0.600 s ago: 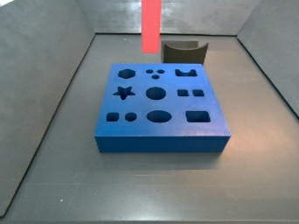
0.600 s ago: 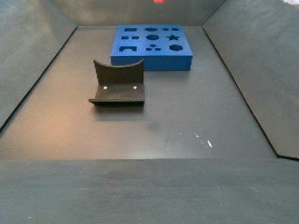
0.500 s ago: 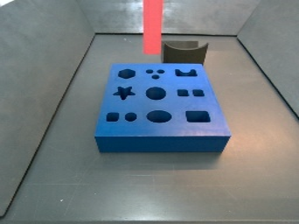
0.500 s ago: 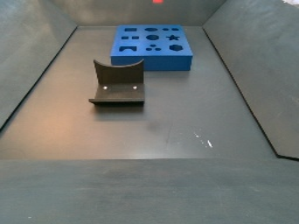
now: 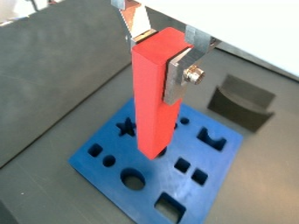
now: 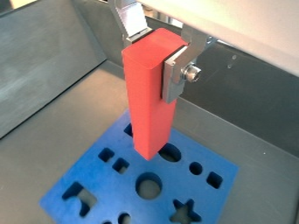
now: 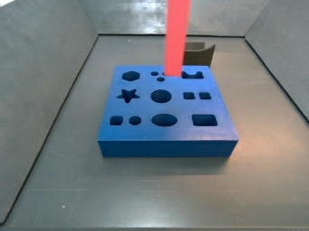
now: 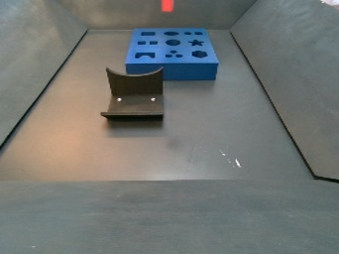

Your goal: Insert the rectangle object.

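My gripper [image 5: 160, 66] is shut on the upper end of the rectangle object [image 5: 155, 105], a long red-pink bar that hangs upright below the silver fingers [image 5: 181, 77]. Both wrist views show this; the gripper [image 6: 156, 63] grips the bar [image 6: 149, 105] the same way there. The blue block with shaped holes [image 7: 167, 108] lies on the floor. In a side view the bar [image 7: 178, 36] hangs over the block's back part, its lower end above the top face. In a side view only the bar's tip [image 8: 169, 5] shows, well above the block [image 8: 172, 52]. The gripper is out of both side views.
The fixture [image 8: 133, 94], a dark bracket on a base plate, stands on the floor beside the blue block; it also shows behind the block in a side view [image 7: 200, 54] and in a wrist view [image 5: 243, 98]. Grey walls [image 7: 60, 81] enclose the floor.
The bar has moved sideways, to the right in one side view, and lower, so its end now hangs over the block's back part. The grip is unchanged.
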Robot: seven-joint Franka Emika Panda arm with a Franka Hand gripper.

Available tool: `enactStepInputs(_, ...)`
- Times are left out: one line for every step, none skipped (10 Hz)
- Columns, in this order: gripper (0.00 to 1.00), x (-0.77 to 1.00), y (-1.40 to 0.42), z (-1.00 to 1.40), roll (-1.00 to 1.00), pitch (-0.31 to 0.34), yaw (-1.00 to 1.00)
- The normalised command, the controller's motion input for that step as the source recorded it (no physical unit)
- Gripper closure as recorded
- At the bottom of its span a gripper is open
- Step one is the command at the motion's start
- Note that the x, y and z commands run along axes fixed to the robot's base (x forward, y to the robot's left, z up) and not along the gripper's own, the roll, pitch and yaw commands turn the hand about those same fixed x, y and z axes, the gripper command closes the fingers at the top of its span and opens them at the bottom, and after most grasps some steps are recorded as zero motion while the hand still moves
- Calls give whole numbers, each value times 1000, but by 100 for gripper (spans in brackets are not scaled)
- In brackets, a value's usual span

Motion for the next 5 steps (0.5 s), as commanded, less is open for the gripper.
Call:
enactStepInputs(100, 814, -240, -280, 61, 0, -297)
enactStepInputs(100, 823, -240, -280, 61, 0, -286)
enactStepInputs(100, 680, -231, -280, 67, 0, -417)
enactStepInputs(100, 326, -157, -260, 57, 0, -746)
enactStepInputs(100, 211, -137, -246, 47, 0, -840)
